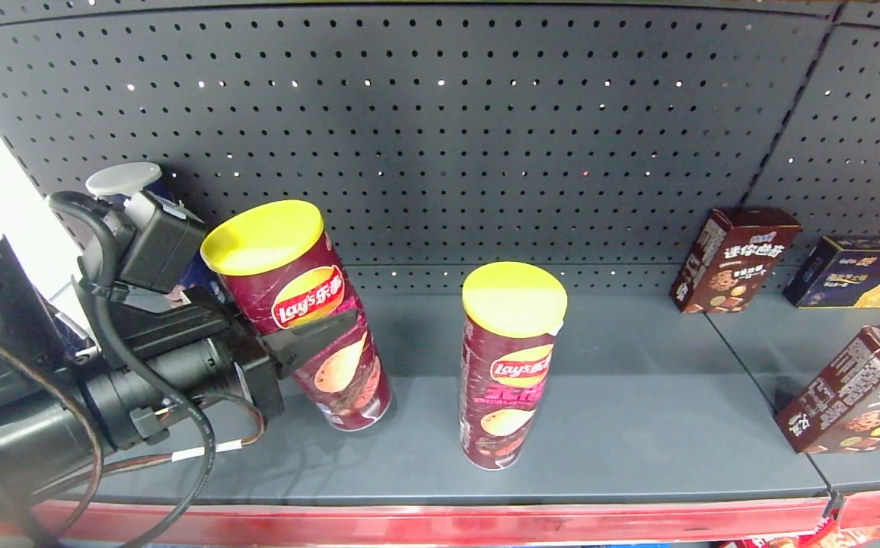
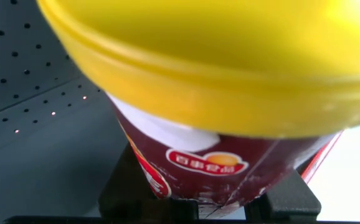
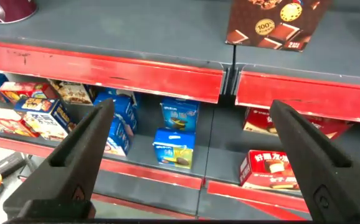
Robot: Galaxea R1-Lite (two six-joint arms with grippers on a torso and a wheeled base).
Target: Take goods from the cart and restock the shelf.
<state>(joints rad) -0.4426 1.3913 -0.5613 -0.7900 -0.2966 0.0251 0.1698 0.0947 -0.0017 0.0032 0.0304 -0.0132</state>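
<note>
A maroon chip can with a yellow lid (image 1: 299,312) leans at the left of the grey shelf (image 1: 638,426), its base down at the shelf surface. My left gripper (image 1: 318,342) is shut on its middle from the left side. In the left wrist view the same chip can (image 2: 217,93) looms close, with dark fingers (image 2: 127,193) on either side of it. A second, matching can (image 1: 508,365) stands upright at the shelf's middle, apart from the first. My right gripper (image 3: 192,109) hangs open and holds nothing in front of the red shelf edge (image 3: 105,65).
Brown snack boxes (image 1: 733,259) (image 1: 855,388) and a dark blue box (image 1: 855,270) stand at the shelf's right. A grey-lidded item (image 1: 124,179) sits behind my left arm. The pegboard wall (image 1: 440,137) closes the back. Lower shelves hold blue boxes (image 3: 177,130).
</note>
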